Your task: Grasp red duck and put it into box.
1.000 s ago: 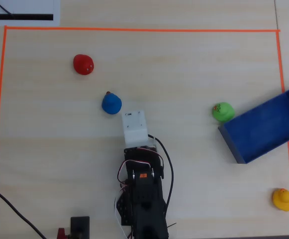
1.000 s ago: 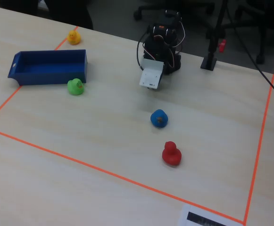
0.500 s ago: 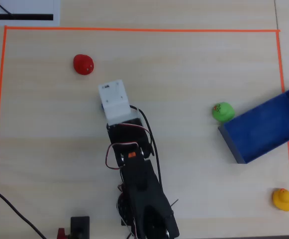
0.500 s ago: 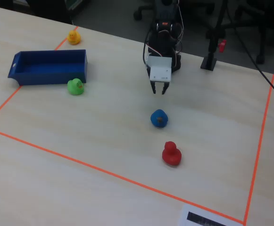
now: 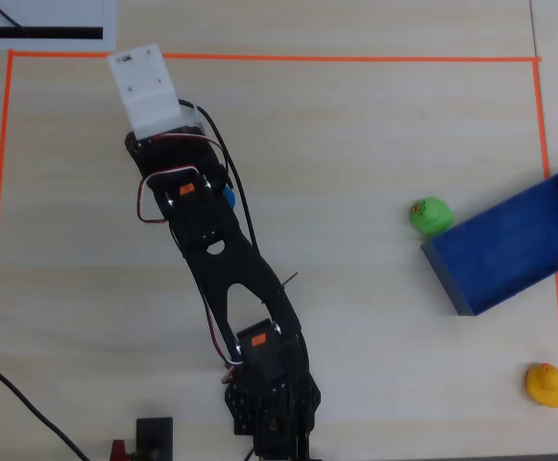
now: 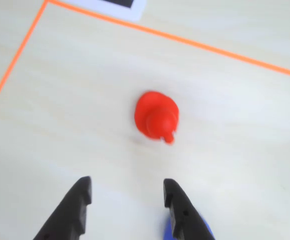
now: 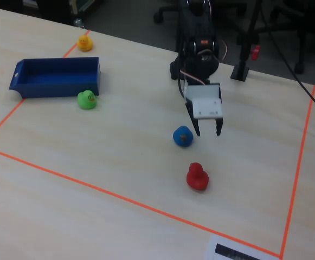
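A red duck sits alone on the pale wooden worktop, inside an orange tape border. The arm's black fingers hang spread apart and empty just short of it, with a blue duck beside them. The blue box lies well apart, a green duck touching its wall.

Small glossy red toy duck sits upright on the bare wood tabletop, nothing touching it; wrist view shows its beak pointing lower right. Large shallow deep-blue rectangular box lies flat, open side up, well apart from it.
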{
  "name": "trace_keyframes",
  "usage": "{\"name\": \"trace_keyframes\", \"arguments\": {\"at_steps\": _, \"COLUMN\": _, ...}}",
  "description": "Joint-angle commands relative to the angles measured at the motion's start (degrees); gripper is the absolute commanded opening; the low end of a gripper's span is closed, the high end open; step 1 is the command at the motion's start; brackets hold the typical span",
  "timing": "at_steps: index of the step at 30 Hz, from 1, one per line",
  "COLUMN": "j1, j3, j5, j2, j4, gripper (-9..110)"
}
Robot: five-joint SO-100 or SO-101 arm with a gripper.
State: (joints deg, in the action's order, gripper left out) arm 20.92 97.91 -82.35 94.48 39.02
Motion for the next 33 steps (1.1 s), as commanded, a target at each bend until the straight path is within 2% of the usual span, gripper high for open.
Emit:
{"name": "trace_keyframes", "arguments": {"at_steps": 1, "j1": 0.35, "j3": -3.08, "j5": 0.18, "j2": -4.57, "j4": -4.22, "gripper": 20}}
{"name": "trace_keyframes", "arguments": {"at_steps": 17, "j1": -5.19, "j3": -8.53, "j5": -1.14, "j2": -22.24, "j4": -18.37, "gripper": 23}}
{"name": "trace_keyframes", "arguments": {"at_steps": 33, "j1": -8.79, "j3": -13.27, "j5": -2.29, "j2": -29.00, "j4": -19.51, "gripper": 24}}
